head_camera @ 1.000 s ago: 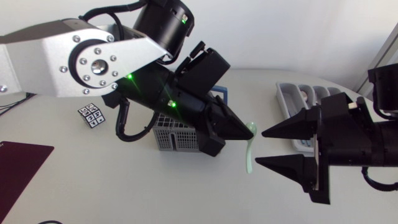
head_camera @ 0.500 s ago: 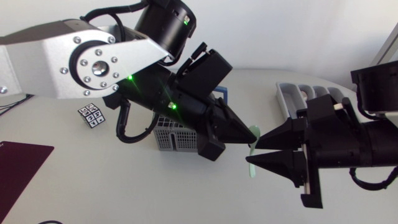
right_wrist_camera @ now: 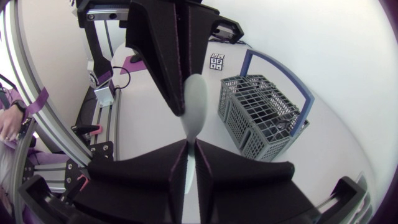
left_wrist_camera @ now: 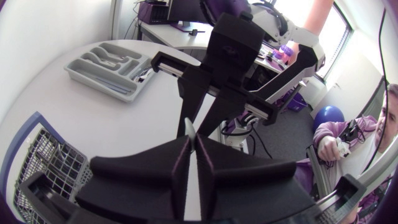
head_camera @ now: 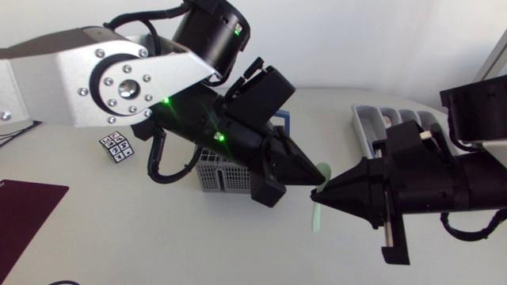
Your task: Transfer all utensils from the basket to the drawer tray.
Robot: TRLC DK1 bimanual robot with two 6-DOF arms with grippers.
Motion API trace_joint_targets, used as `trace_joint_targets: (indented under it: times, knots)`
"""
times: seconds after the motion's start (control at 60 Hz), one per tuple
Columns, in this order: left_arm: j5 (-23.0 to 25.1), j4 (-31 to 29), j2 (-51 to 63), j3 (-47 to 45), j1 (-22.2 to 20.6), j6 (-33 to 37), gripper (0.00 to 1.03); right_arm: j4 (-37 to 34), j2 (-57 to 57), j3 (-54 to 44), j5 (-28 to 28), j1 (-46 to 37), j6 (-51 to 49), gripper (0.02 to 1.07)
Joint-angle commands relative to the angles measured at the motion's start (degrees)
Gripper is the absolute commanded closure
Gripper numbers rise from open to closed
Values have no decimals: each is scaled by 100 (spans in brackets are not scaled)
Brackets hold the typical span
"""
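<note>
A pale green spoon [head_camera: 317, 215] hangs in the air between my two grippers, right of the grey wire basket [head_camera: 224, 176]. My left gripper [head_camera: 318, 176] is shut on its bowl end. My right gripper [head_camera: 327, 198] comes from the right and is shut on its handle just below. In the right wrist view the spoon's bowl [right_wrist_camera: 196, 102] sticks out ahead of my shut right gripper [right_wrist_camera: 191, 148], into the left gripper's fingers [right_wrist_camera: 158, 56]. The left wrist view shows only the spoon's tip [left_wrist_camera: 188, 128] ahead of my left gripper [left_wrist_camera: 191, 146]. The grey drawer tray [head_camera: 366, 125] lies at the back right.
The basket has a blue hoop handle [head_camera: 283, 119] and dark utensils inside [right_wrist_camera: 273, 127]. A small black-and-white marker tag [head_camera: 116, 146] lies left of the basket. A dark red mat [head_camera: 24, 212] is at the front left. The tray [left_wrist_camera: 81, 68] holds a few utensils.
My right gripper has moved left to the spoon and its fingers have gone from wide open to shut on the handle. The left arm has stayed in place with the spoon.
</note>
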Motion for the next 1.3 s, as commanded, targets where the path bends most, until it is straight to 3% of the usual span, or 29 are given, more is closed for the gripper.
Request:
trace_joint_targets:
  times: [0.0, 0.1, 0.15, 0.267, 0.383, 0.5, 0.583, 0.633, 0.767, 1.133, 1.283]
  knots:
    - [102, -19, -87, -130, 8, 130, 61, -62, 58, 73, -14, 52, 155, 101]
    - [102, -1, -131, -78, 34, 130, 16, -141, 58, 56, -5, 43, 137, 101]
    - [94, 16, -167, -51, 96, 130, 6, -167, 58, 38, 39, 43, 119, 101]
    - [32, 175, -219, 1, 315, 7, 6, -325, 50, -6, 118, -159, -74, 101]
    - [-363, 561, -219, 1, 649, -327, 6, -580, 85, -6, 162, -669, -469, 101]
    - [-1374, 957, -52, -43, 843, -529, 6, -703, 164, 3, 381, -1380, -909, 101]
    - [-1761, 957, 80, -78, 843, -485, 6, -589, 199, -94, 900, -1794, -1269, 101]
    - [-2209, 1062, 176, -174, 790, -441, 6, -334, 190, -261, 1515, -2004, -1533, 101]
    - [-2921, 1098, 431, -201, 641, -292, 6, 237, 199, -577, 2289, -2629, -2139, 101]
    - [-4196, 1458, 888, -333, 140, 33, 6, 2188, 1456, -744, 2851, -4782, -3590, 101]
    - [-4363, 1511, 1038, -306, 78, 51, 6, 3006, 2185, -683, 3018, -5195, -3844, 101]
